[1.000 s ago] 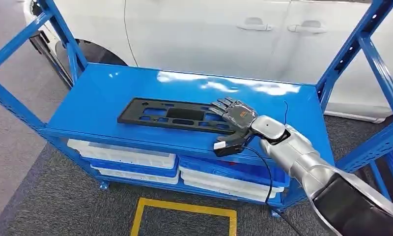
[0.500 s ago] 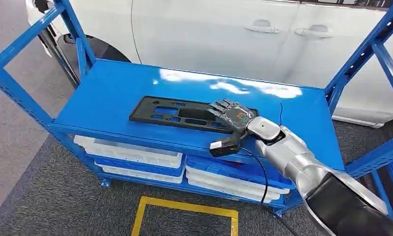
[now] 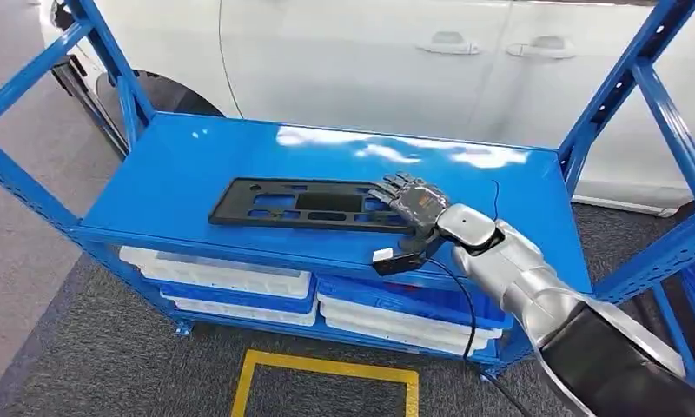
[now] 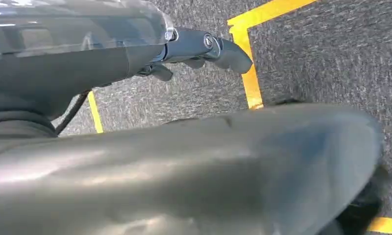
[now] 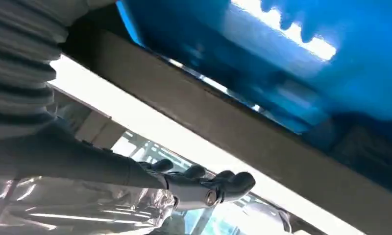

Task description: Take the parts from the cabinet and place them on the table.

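A long flat black plastic part (image 3: 305,204) with several cut-outs lies on the blue top shelf (image 3: 196,156) of the cabinet. My right hand (image 3: 411,207) is open over the part's right end, with its fingers spread over the top. The thumb is hidden in the head view. In the right wrist view the right hand (image 5: 204,188) shows its thumb and dark fingers beside a dark band and the blue shelf (image 5: 331,73). My left hand (image 4: 204,46) hangs beside my body over grey carpet and holds nothing.
Blue uprights (image 3: 626,82) frame the cabinet on both sides. White and blue trays (image 3: 240,282) fill the lower shelf. A white car (image 3: 396,61) stands right behind. Yellow tape (image 3: 327,369) marks the grey carpet in front.
The camera swung out and back. The black part has turned slightly under my right hand and now lies more level along the shelf. The hand stays on its right end.
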Motion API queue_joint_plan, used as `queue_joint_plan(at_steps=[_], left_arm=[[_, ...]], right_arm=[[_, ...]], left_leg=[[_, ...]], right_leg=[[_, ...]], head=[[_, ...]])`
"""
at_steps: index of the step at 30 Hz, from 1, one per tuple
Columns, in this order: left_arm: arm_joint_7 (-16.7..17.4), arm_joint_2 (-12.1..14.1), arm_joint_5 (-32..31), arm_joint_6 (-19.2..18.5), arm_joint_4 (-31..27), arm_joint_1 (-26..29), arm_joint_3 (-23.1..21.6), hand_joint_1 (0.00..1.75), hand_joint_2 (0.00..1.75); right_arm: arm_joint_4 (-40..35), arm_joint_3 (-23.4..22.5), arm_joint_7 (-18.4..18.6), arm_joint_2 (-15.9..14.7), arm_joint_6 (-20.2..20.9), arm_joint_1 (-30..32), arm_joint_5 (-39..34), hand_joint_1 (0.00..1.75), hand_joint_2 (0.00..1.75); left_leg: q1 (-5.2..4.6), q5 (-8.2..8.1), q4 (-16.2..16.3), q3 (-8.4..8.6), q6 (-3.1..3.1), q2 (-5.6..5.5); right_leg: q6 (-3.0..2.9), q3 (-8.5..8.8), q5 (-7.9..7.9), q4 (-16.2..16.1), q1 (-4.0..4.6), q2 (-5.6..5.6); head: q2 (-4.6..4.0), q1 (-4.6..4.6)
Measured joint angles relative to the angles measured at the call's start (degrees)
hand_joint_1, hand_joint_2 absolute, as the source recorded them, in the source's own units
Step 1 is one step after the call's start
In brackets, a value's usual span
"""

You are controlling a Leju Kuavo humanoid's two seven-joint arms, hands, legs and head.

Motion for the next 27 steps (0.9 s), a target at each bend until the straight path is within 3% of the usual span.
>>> queue_joint_plan(at_steps=[2, 3, 4, 5, 6, 9, 11, 13, 14, 15, 16, 17, 19, 20, 21, 24, 25, 27], left_arm=[[0.0, 0.1, 0.0, 0.0, 0.0, 0.0, 0.0, 0.00, 0.00], [0.0, 0.1, 0.0, 0.0, 0.0, -0.1, 0.0, 0.00, 0.00], [0.0, 0.1, 0.1, 0.0, 0.0, -0.1, 0.0, 0.00, 0.00], [0.0, 0.1, 0.1, 0.0, 0.0, -0.1, 0.0, 0.00, 0.00], [-0.1, 0.0, 0.2, 0.1, 0.0, -0.1, 0.0, 0.00, 0.00], [-0.1, 0.1, 0.3, 0.2, 0.0, 0.1, 0.2, 0.00, 0.00], [-0.3, 0.1, 0.4, 0.2, 0.0, -0.1, 0.2, 0.00, 0.00], [-0.4, 0.1, 0.5, 0.2, 0.0, -0.2, 0.3, 0.00, 0.00], [-0.4, 0.1, 0.5, 0.3, 0.0, -0.1, 0.3, 0.00, 0.00], [-0.4, 0.1, 0.5, 0.3, 0.0, 0.0, 0.3, 0.00, 0.00], [-0.4, 0.2, 0.5, 0.3, 0.0, 0.0, 0.4, 0.00, 0.00], [-0.4, 0.2, 0.5, 0.3, 0.0, 0.0, 0.4, 0.00, 0.00], [-0.5, 0.1, 0.5, 0.3, 0.0, 0.0, 0.4, 0.00, 0.00], [-0.5, 0.1, 0.5, 0.3, 0.0, 0.0, 0.4, 0.00, 0.00], [-0.5, 0.1, 0.5, 0.3, 0.0, -0.1, 0.4, 0.00, 0.00], [-0.5, 0.2, 0.6, 0.4, 0.0, 0.1, 0.6, 0.00, 0.00], [-0.5, 0.2, 0.6, 0.4, 0.0, 0.1, 0.7, 0.00, 0.00], [-0.6, 0.2, 0.6, 0.5, 0.0, 0.0, 0.8, 0.00, 0.00]], right_arm=[[0.0, 0.0, 0.0, 0.0, 0.0, 0.0, 0.0, 0.00, 1.75], [0.1, 0.0, 0.1, 0.0, 0.0, -0.1, 0.2, 0.12, 1.75], [0.1, 0.0, 0.2, 0.0, 0.1, -0.2, 0.4, 1.59, 1.75], [0.1, 0.0, 0.6, 0.0, 0.2, -0.3, 0.7, 1.75, 1.75], [0.2, 0.1, 0.7, -0.1, 0.3, -0.3, 1.0, 1.75, 1.75], [0.3, 0.1, 0.9, -0.1, 0.5, -0.4, 1.4, 1.75, 1.75], [0.4, 0.1, 0.9, 0.5, 0.5, -0.4, 1.8, 1.75, 1.75], [0.7, 0.0, 1.0, 1.1, 0.4, -0.3, 2.1, 1.73, 1.75], [0.8, -0.1, 1.1, 1.4, 0.3, -0.3, 2.1, 1.73, 1.75], [0.9, -0.1, 1.2, 1.7, 0.3, -0.3, 2.1, 1.75, 1.75], [1.0, -0.2, 1.3, 2.1, 0.3, -0.3, 2.1, 1.75, 1.75], [1.1, -0.4, 1.3, 2.3, 0.3, -0.3, 2.2, 1.75, 1.75], [1.1, -0.6, 1.3, 2.6, 0.2, -0.7, 2.2, 1.75, 1.75], [1.2, -0.6, 1.3, 2.8, 0.2, -1.0, 2.2, 1.75, 1.75], [1.2, -0.6, 1.3, 3.3, 0.2, -1.3, 2.3, 1.75, 1.75], [1.2, -0.9, 0.7, 3.6, 0.0, -1.4, 2.8, 1.75, 1.75], [1.2, -1.0, 0.5, 3.6, -0.1, -1.4, 3.0, 1.75, 1.75], [1.2, -1.0, 0.2, 3.6, -0.2, -1.5, 3.1, 1.75, 1.75]], left_leg=[[0.24, 3.53, -5.0, 2.46, -0.23, 0.00], [0.46, 6.20, -10.6, 5.28, -0.34, -0.02], [0.69, 8.06, -15.4, 7.78, -0.41, -0.28], [0.44, 7.58, -17.0, 8.30, 0.02, -0.93], [0.54, 8.16, -17.4, 8.32, 0.89, -0.87], [0.01, 8.43, -17.5, 8.20, 2.05, -0.79], [0.37, 8.89, -18.0, 8.43, 2.77, -0.74], [0.25, 8.93, -18.0, 8.28, 3.08, -0.60], [0.16, 8.91, -17.9, 8.24, 3.18, -0.52], [0.10, 8.89, -17.9, 8.23, 3.21, -0.47], [0.08, 8.89, -17.9, 8.27, 3.21, -0.47], [0.08, 8.85, -17.8, 8.29, 3.17, -0.47], [0.07, 8.67, -17.6, 8.46, 2.92, -0.47], [0.02, 8.61, -17.6, 8.43, 2.77, -0.43], [-0.31, 8.61, -17.4, 8.13, 2.40, -0.21], [-0.22, 8.91, -18.0, 8.23, 1.60, -0.07], [-0.46, 8.60, -17.7, 8.15, 1.21, -0.17], [-0.26, 5.24, -13.0, 6.20, 0.54, -0.03]], right_leg=[[0.08, 0.13, -0.05, 0.1, -0.06, 0.07], [0.30, 0.21, -0.18, 0.3, -0.10, 0.10], [0.57, 0.20, -0.36, 0.5, -0.11, 0.11], [0.96, 0.05, -0.55, 0.9, 0.13, 0.27], [1.25, -0.07, -0.53, 1.2, 0.18, 0.46], [2.31, -0.17, -0.29, 0.8, -0.07, 0.43], [2.64, -1.18, -2.38, 3.1, -0.37, 0.68], [2.90, -5.20, -6.85, 12.2, -0.53, 1.26], [3.00, -7.19, -8.32, 16.5, -0.57, 1.31], [3.04, -8.38, -8.69, 19.0, -0.60, 1.32], [3.01, -8.17, -7.65, 18.6, -0.61, 1.31], [2.90, -6.78, -5.67, 15.7, -0.61, 1.30], [2.48, -1.57, -0.42, 5.2, -0.59, 0.92], [2.22, -0.02, -0.76, 2.2, -0.34, -0.09], [2.03, 0.37, -1.14, 0.8, 0.17, 0.01], [1.40, 0.09, -1.00, 1.0, 0.25, 0.54], [0.90, 0.46, -0.59, 0.2, -0.34, 0.54], [0.35, 0.72, -0.52, 0.0, -0.33, 0.15]], head=[[0.00, 0.02], [0.00, 0.00], [0.00, 0.02], [0.00, 0.00], [0.00, 0.02], [0.00, 0.02], [0.00, 0.02], [-0.02, 0.02], [0.00, 0.02], [0.00, 0.02], [0.00, 0.02], [0.00, 0.02], [0.00, 0.02], [0.00, 0.02], [0.00, 0.02], [0.00, 0.02], [0.00, 0.00], [0.00, 0.02]])
